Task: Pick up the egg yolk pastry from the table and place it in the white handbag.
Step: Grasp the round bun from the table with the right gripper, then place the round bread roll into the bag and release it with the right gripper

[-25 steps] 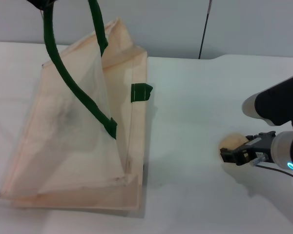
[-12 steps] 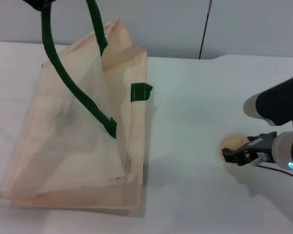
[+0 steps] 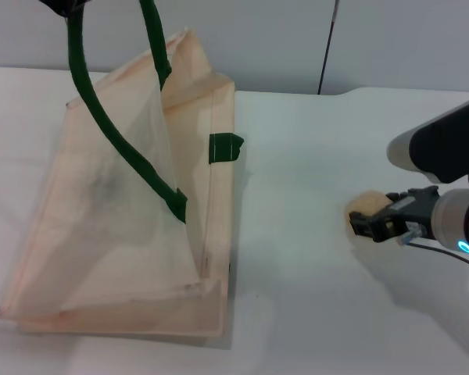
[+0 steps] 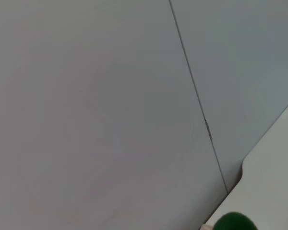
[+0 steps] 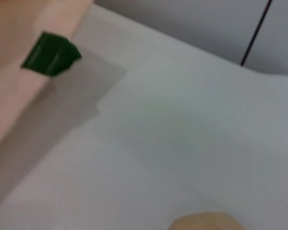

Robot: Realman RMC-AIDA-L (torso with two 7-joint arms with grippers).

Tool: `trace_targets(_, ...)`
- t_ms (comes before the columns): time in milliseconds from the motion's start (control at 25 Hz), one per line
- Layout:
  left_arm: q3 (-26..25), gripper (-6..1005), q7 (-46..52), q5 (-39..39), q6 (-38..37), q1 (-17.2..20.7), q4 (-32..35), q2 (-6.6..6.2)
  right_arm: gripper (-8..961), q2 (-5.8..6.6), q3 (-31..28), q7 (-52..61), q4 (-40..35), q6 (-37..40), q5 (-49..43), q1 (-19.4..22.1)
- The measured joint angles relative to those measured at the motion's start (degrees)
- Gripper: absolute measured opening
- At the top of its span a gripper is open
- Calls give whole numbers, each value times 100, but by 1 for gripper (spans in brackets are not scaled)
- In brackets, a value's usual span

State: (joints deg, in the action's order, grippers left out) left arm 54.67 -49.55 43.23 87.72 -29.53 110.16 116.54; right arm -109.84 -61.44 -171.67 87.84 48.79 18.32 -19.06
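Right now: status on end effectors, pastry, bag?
Right end effector at the egg yolk pastry, table right side. Left end effector up top, holding white handbag open by its green handle. Path between looks clear.

A flat white table (image 3: 297, 297) lies under everything. On its left side rests the large cream fabric handbag (image 3: 109, 234) with dark green rope handles (one handle is raised off it). Well apart, at the right, the right end effector holds up a small round tan egg yolk pastry (image 3: 366, 208).
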Motion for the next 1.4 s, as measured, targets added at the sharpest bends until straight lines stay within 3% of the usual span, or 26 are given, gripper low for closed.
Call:
trace_targets(200, 0, 121, 2, 9, 0, 6, 17, 0, 650, 27, -1, -8, 211, -150, -27, -2)
trace_targets(640, -142, 121, -30, 25, 8, -23, 103, -9, 638, 355, 181, -16, 1230, -928, 24, -78)
trace_targets(1000, -151, 121, -12, 179, 9, -100, 274, -23, 633, 355, 653, -16, 1063, -1131, 25, -666)
trace_targets(1400, -150, 121, -1, 411, 195, -50, 432, 0, 627, 356, 601, -16, 584, -1354, 39, -746)
